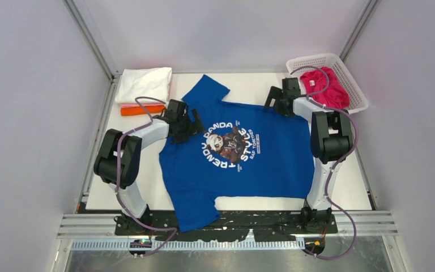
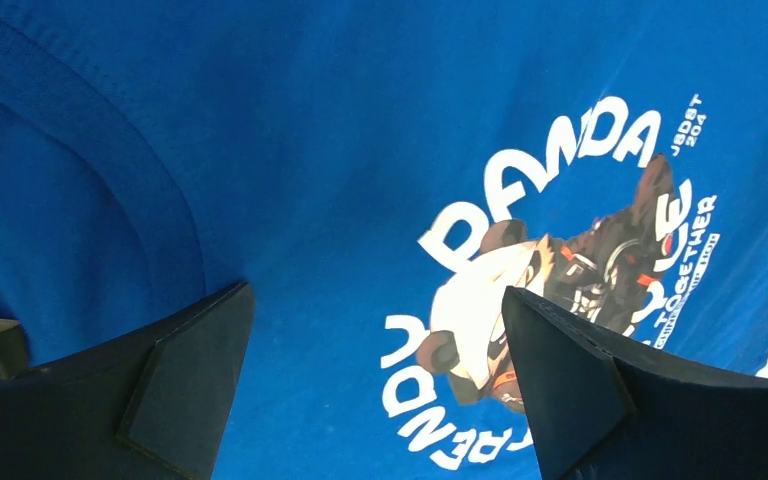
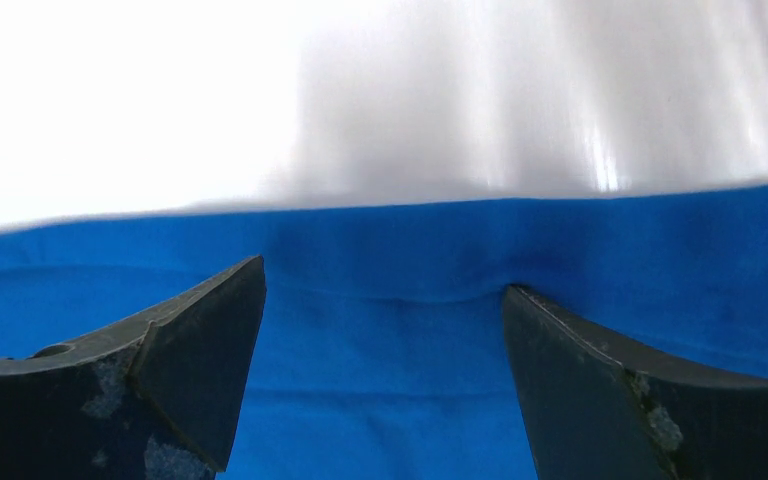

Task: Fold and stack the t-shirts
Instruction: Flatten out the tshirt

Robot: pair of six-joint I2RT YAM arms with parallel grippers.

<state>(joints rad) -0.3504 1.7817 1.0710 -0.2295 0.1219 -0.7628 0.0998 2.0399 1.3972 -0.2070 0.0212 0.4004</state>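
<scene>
A royal blue t-shirt with a white round chest print lies spread flat on the white table, collar to the left. My left gripper is open just above its collar side; in the left wrist view the jaws straddle blue cloth beside the print. My right gripper is open over the shirt's far edge; in the right wrist view the jaws straddle the hem by bare table. A folded stack sits far left: white tee, pale pink, orange. A magenta tee lies in the basket.
A white plastic lattice basket stands at the far right corner. Grey walls and metal rails enclose the table. One blue sleeve hangs over the near edge onto the arm mounts.
</scene>
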